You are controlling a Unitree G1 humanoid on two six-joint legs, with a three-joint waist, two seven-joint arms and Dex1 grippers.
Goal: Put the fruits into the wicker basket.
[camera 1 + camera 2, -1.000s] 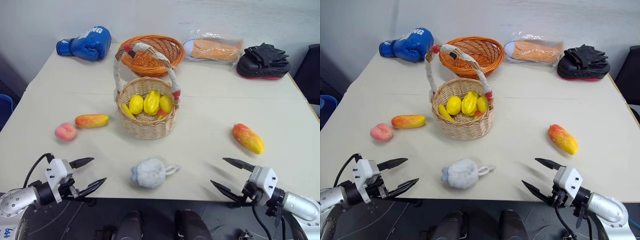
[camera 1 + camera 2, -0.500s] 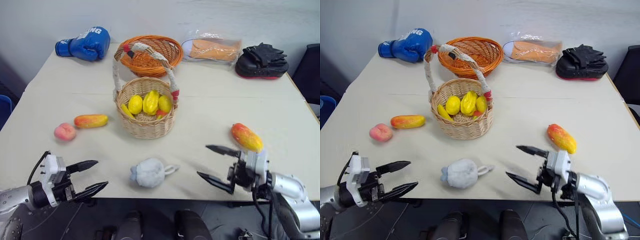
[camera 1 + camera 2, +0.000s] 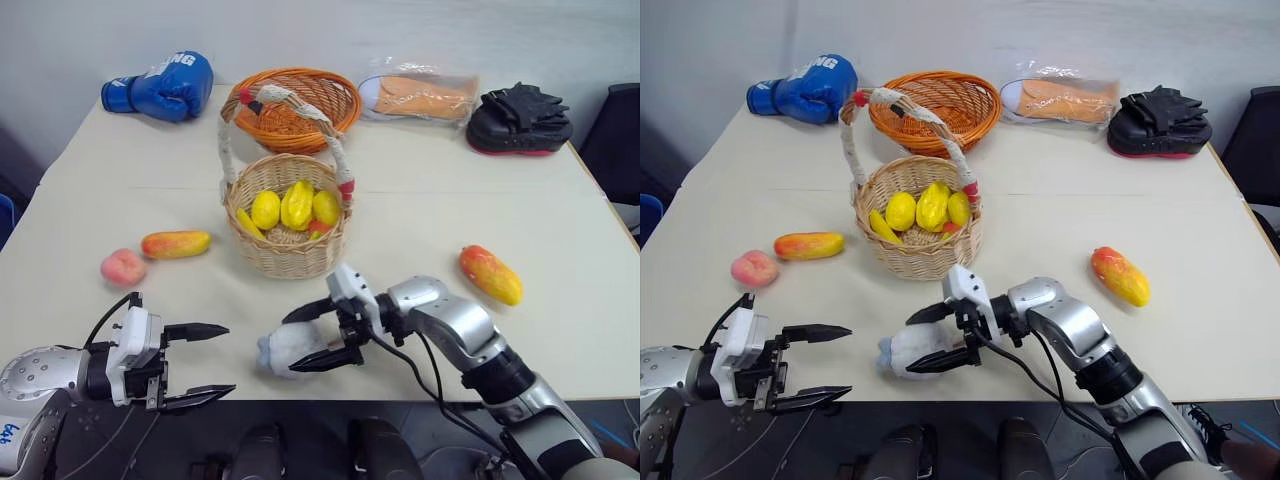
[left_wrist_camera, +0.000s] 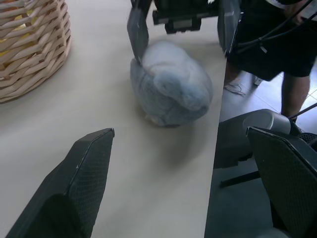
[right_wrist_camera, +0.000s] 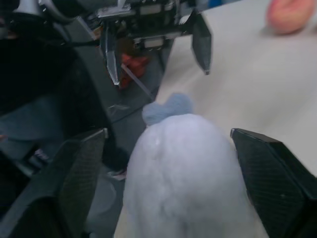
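Three fruits lie loose on the counter (image 3: pixel 560 215): a peach (image 3: pixel 123 267) near the left edge, a mango (image 3: pixel 176 244) just beside it toward the middle, and a second mango (image 3: pixel 491 275) near the right edge. The left tool (image 3: pixel 195 365) hovers at the near edge below the peach, its two black fingers spread with nothing between them. The wicker basket (image 3: pixel 287 240) stands mid-counter, between the two mangoes, with yellow fruit (image 3: pixel 290 206) inside. In front of it, at the near edge, sits a grey plush toy (image 3: pixel 290 347); the right tool (image 3: pixel 312 335) straddles it, one finger on each side, jaws still apart, and whether they press the toy is not clear. Along the far edge lie a blue boxing glove (image 3: pixel 162 86), an orange bowl (image 3: pixel 296 107), a bagged shoe (image 3: pixel 420 96) and black gloves (image 3: pixel 517 118).
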